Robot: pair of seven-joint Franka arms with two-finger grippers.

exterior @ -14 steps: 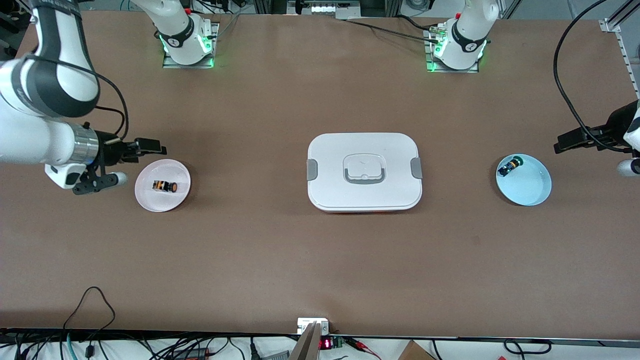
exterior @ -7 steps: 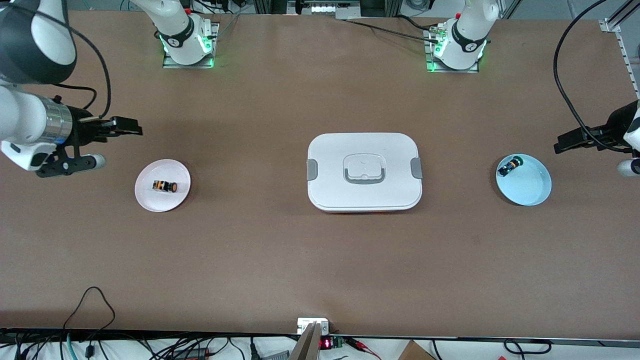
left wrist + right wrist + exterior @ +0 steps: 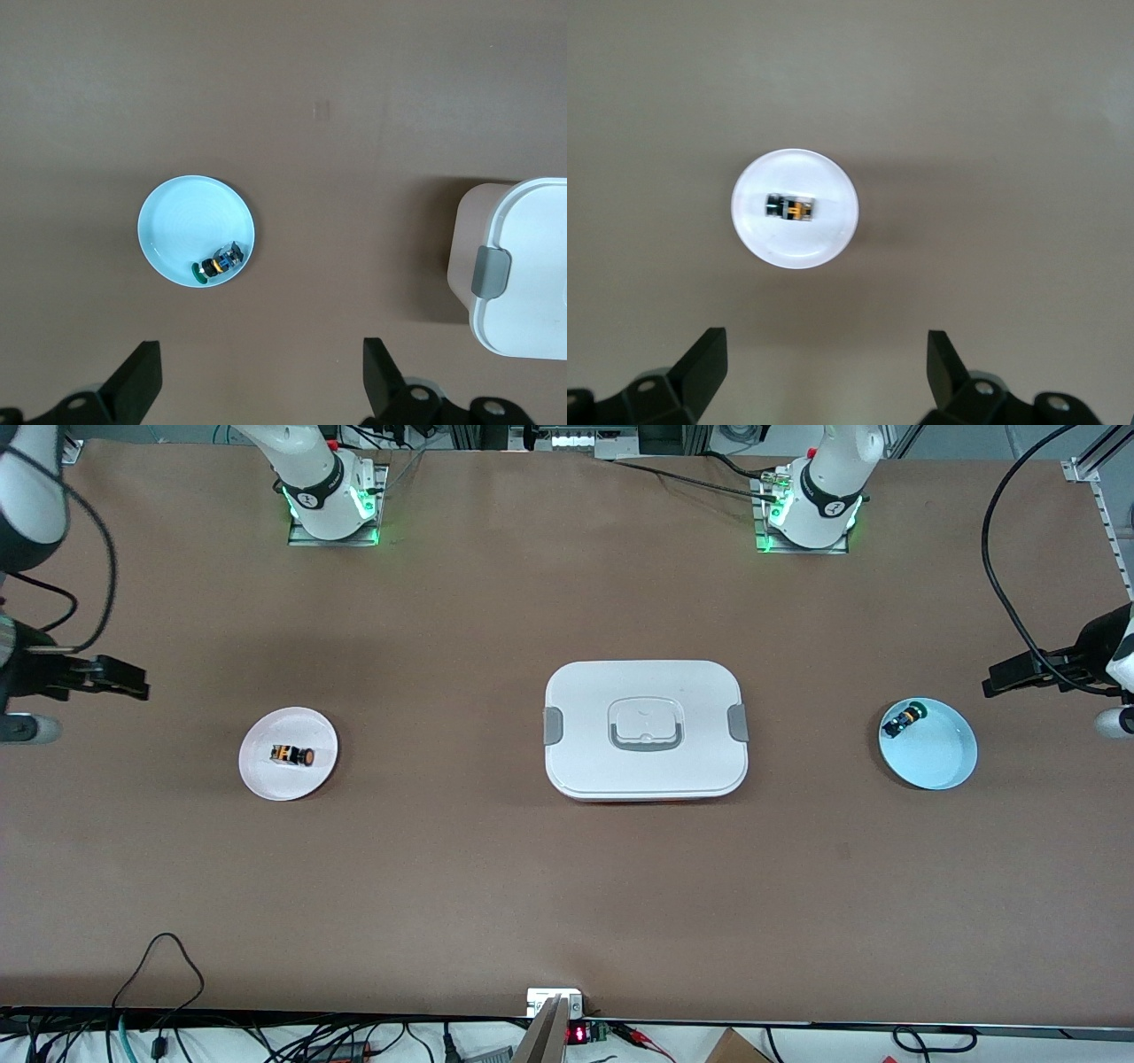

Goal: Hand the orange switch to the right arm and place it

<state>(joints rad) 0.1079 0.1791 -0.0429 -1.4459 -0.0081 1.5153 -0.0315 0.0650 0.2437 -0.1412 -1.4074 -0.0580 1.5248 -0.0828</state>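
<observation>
Altogether the table carries 2 small plates, 2 switches, and 1 white lidded container [image 3: 645, 731] at its middle, the landmark for everything else. Toward the right arm's end from the container sits the pink plate [image 3: 262, 779], and the orange switch [image 3: 293, 755] lies on its side in it: a tiny black body with an orange band and an orange cap, the cap pointing toward the container. Toward the left arm's end from the container sits the light blue plate [image 3: 939, 766], with 1 blue-black switch with a green cap [image 3: 904, 718] resting at its rim. The right gripper [image 3: 120, 680] hangs over bare table, farther from the container than the pink plate and well apart from it; the right wrist view shows its 2 fingers [image 3: 700, 365] spread wide, holding nothing. The left gripper [image 3: 1005, 677] hangs past the blue plate at the table's edge, fingers [image 3: 137, 381] likewise apart and empty.
</observation>
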